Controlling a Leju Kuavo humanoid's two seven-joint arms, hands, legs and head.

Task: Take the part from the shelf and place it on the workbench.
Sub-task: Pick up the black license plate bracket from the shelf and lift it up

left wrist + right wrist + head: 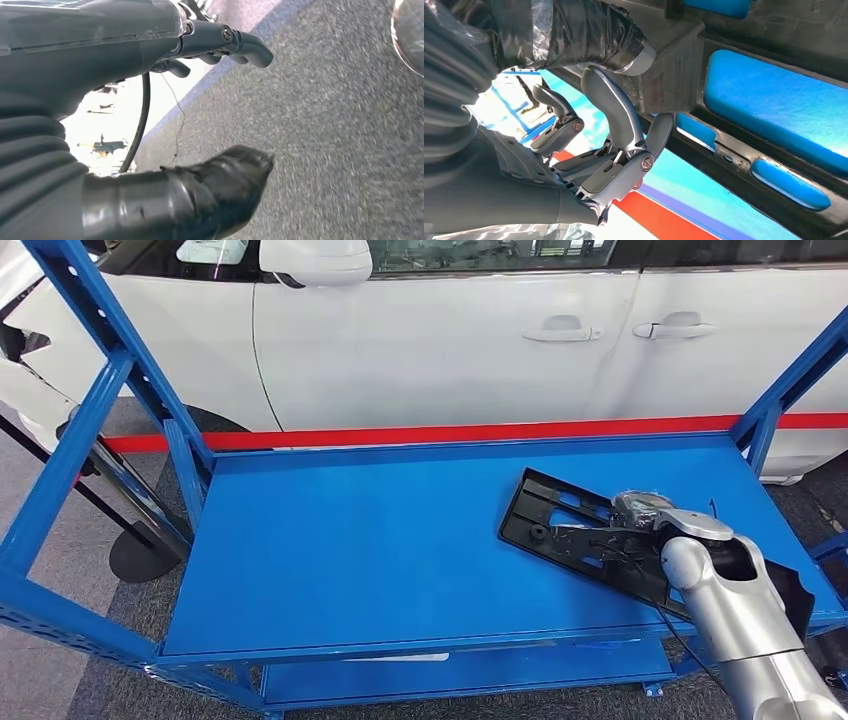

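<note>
Where curled, fingers [624,107] over part [684,70]

The part [580,530] lies flat on the top deck of the shelf [380,540], toward the deck's right end and slanted across it from the back toward the front right corner. The right hand [640,512] sits over the part's right half, and in the right wrist view its thumb and half-curled fingers [624,115] are over the part. Behind the shelf stands a car [450,330], and a lower deck [460,672] lies beneath the top one.
</note>
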